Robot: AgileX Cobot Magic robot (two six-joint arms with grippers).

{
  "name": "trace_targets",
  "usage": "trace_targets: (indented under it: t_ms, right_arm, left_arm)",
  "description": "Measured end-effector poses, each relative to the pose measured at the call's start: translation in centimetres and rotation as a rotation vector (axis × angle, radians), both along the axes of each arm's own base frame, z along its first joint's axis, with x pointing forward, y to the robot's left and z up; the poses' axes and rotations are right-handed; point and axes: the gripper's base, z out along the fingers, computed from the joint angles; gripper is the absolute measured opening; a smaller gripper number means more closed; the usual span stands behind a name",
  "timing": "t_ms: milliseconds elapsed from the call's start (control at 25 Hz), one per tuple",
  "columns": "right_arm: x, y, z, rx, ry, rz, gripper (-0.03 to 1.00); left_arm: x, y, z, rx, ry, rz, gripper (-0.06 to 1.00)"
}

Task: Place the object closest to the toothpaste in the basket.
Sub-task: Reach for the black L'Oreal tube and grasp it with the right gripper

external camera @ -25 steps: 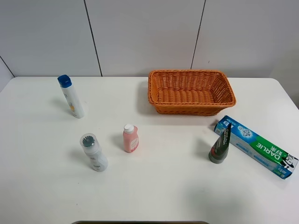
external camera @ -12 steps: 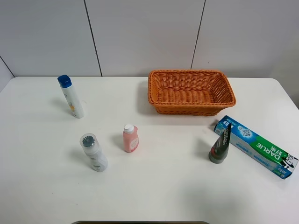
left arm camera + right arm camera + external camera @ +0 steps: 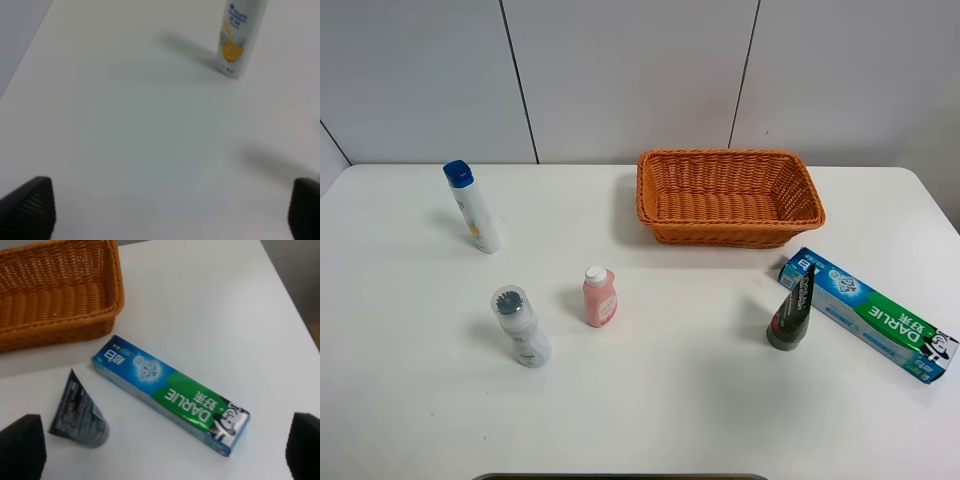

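Note:
A blue and green toothpaste box [image 3: 868, 313] lies at the right of the white table; it also shows in the right wrist view [image 3: 170, 393]. A dark tube [image 3: 791, 309] stands on its cap just left of the box and is the thing nearest it; it also shows in the right wrist view [image 3: 78, 410]. The orange wicker basket [image 3: 730, 197] stands behind them and is empty; its rim shows in the right wrist view [image 3: 60, 325]. My right gripper [image 3: 160, 450] is open above the box and tube. My left gripper [image 3: 170, 205] is open over bare table. Neither arm shows in the high view.
A white spray bottle with a blue cap [image 3: 472, 207] stands at the back left and shows in the left wrist view [image 3: 239, 35]. A small pink bottle [image 3: 599, 296] and a white bottle with a clear cap [image 3: 520, 327] stand left of the middle.

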Motion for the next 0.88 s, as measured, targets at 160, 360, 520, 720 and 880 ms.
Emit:
trace_targets:
  t_ms: [160, 360, 520, 720, 880]
  right_arm:
    - [2.7, 0.4, 0.4, 0.076, 0.077, 0.0, 0.99]
    - [6.4, 0.7, 0.6, 0.128, 0.188, 0.006, 0.99]
    - [9.1, 1.0, 0.2, 0.169, 0.272, 0.006, 0.99]
    - [12.0, 1.7, -1.4, 0.244, 0.386, 0.012, 0.99]
    - [13.9, 2.9, -2.9, 0.277, 0.453, 0.024, 0.99]
  left_arm:
    - [0.0, 0.0, 0.0, 0.0, 0.0, 0.0, 0.94]
    - [0.0, 0.0, 0.0, 0.0, 0.0, 0.0, 0.94]
    - [0.0, 0.0, 0.0, 0.0, 0.0, 0.0, 0.94]
    - [0.0, 0.0, 0.0, 0.0, 0.0, 0.0, 0.94]
    - [0.0, 0.0, 0.0, 0.0, 0.0, 0.0, 0.94]
